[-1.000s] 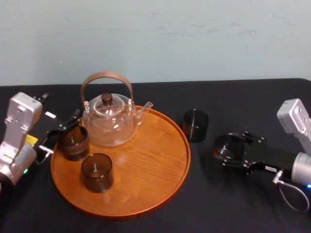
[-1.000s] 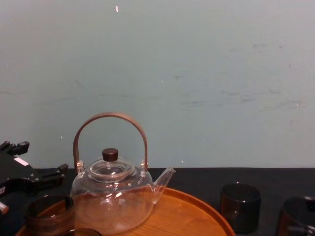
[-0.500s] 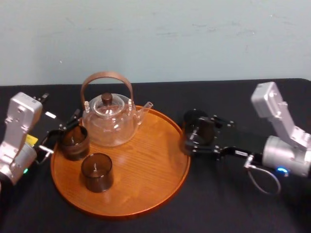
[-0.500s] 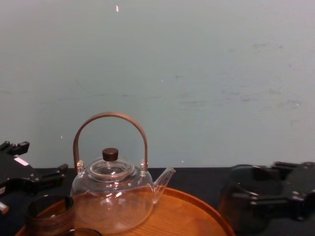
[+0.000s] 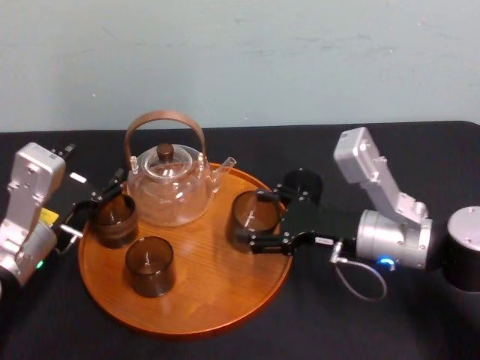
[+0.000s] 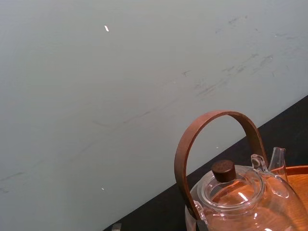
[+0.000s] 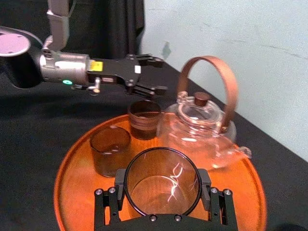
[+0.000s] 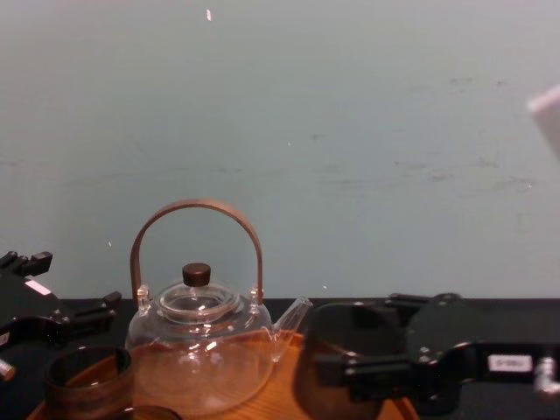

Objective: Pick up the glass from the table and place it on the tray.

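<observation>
Pale wall [image 5: 240,52] behind a black desk [image 5: 375,322]; on the desk stand one round wooden tray [image 5: 225,304], one clear teapot [image 5: 169,187] and four dark tumblers in all. Two are on the tray, a left tumbler [image 5: 112,219] by the rim and a front tumbler [image 5: 150,264]; a spare tumbler [image 5: 304,182] sits on the desk just right of the tray. The glass [image 5: 256,210] is over the tray's right part, clasped on both sides by the right claw [image 5: 253,219]; whether it touches the wood I cannot tell. The left claw [image 7: 162,74] sits at the tray's left edge, fingers spread, holding nothing.
</observation>
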{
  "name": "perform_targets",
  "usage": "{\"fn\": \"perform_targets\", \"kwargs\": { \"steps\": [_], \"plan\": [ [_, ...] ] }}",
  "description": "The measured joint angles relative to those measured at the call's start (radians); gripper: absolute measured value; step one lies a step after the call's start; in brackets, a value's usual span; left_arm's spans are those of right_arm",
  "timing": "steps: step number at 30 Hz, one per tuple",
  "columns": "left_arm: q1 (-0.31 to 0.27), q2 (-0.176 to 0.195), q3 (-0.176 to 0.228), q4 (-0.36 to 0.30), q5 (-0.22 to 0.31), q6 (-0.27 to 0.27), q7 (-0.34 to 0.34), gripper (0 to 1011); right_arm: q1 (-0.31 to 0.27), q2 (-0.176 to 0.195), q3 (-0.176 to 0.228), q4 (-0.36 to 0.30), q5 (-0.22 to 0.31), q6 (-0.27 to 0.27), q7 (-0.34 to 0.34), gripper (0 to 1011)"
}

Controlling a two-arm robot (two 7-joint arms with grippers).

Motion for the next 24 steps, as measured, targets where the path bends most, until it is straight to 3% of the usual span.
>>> {"fn": "perform_targets", "kwargs": {
  "steps": [12,24],
  "plan": [
    [0.0,0.0,0.0,0.0,0.0,0.0,0.0,1002,0.029,-0.039,-0.079,0.05,0.008,-0.004,0.03,908],
    [0.0,0.0,0.0,0.0,0.0,0.0,0.0,1001,0.033,-0.052,-0.115,0.094,0.019,-0.002,0.039,908]
  ]
}}
